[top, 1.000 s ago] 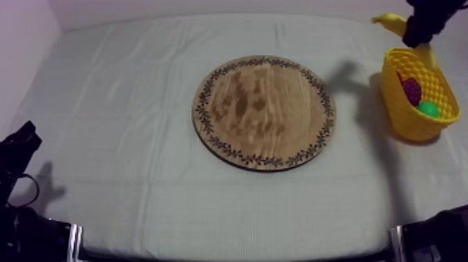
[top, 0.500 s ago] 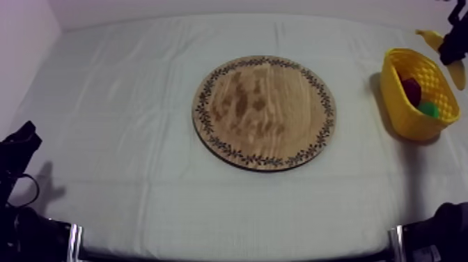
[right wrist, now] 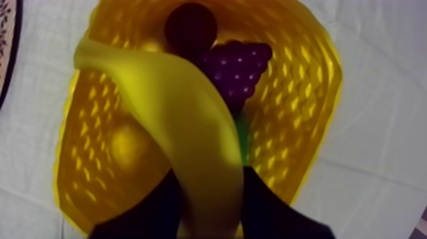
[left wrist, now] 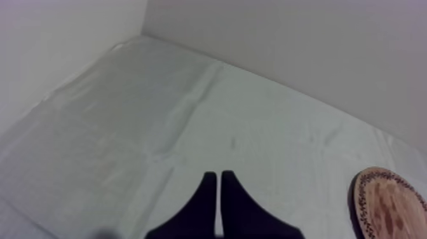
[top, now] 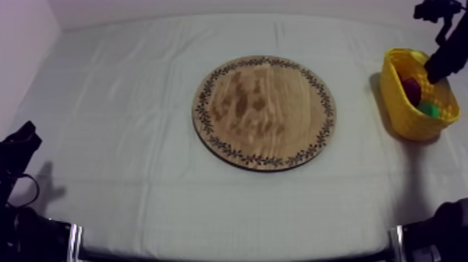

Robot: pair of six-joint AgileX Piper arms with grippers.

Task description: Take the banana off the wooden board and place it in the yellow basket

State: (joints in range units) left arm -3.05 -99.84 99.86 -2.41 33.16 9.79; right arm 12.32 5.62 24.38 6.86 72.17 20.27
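Note:
The yellow banana (right wrist: pixel 184 121) hangs just over the open yellow basket (right wrist: pixel 305 95), with my right gripper (right wrist: pixel 213 203) opening around its near end. From above, my right gripper (top: pixel 435 70) reaches down into the yellow basket (top: pixel 407 118) at the table's right edge. The round wooden board (top: pixel 264 111) lies bare in the middle. My left gripper (top: pixel 21 143) rests low at the left, and in the left wrist view its fingers (left wrist: pixel 219 187) lie together as a narrow wedge.
Inside the basket lie a purple bunch of grapes (right wrist: pixel 238 67), a small red fruit (right wrist: pixel 190 25) and a green fruit (top: pixel 430 109). The board's rim (left wrist: pixel 391 203) lies beyond my left gripper. Cloth surrounds the board.
My right arm has carried the banana from behind the basket to over its opening and lowered it. The left arm has not moved.

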